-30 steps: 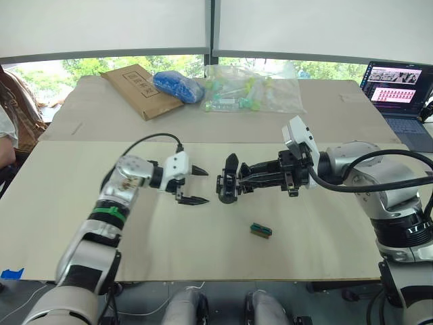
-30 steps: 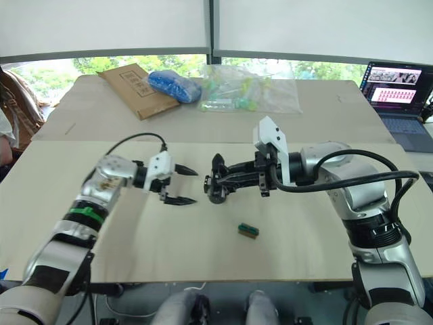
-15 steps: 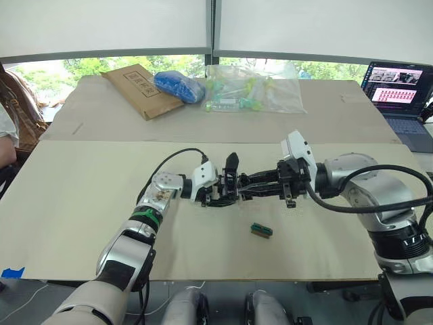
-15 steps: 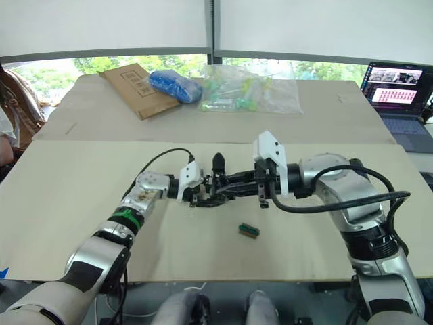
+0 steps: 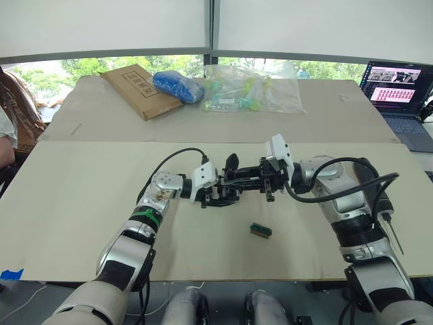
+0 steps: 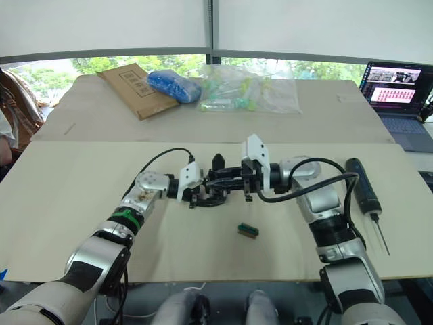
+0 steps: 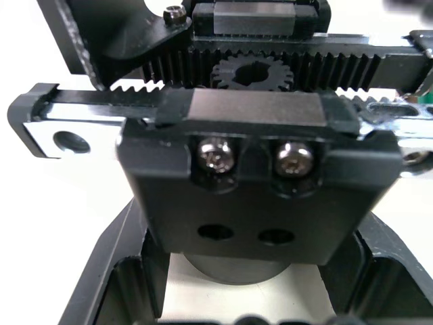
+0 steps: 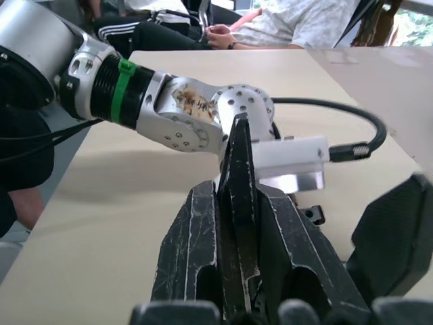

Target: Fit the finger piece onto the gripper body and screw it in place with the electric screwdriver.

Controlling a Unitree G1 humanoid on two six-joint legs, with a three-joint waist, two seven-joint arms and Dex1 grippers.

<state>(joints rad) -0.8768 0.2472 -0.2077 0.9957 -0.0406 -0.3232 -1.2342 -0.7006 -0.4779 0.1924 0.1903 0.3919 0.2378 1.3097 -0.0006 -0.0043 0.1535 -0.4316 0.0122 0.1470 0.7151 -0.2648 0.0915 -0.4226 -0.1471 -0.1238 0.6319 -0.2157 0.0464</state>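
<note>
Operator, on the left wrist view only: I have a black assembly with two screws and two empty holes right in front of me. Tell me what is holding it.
Observer: The right gripper is clamped on the gripper body from the robot's right, keeping it above the table.
Operator: Give me the screwdriver's position.
Observer: The screwdriver lies on the table to the robot's right, beyond the right arm, with its bit pointing toward the near edge. Neither gripper has it.
Operator: Report anything loose near the work.
Observer: A small green block lies on the table nearer the robot than both grippers, touching neither.
</note>
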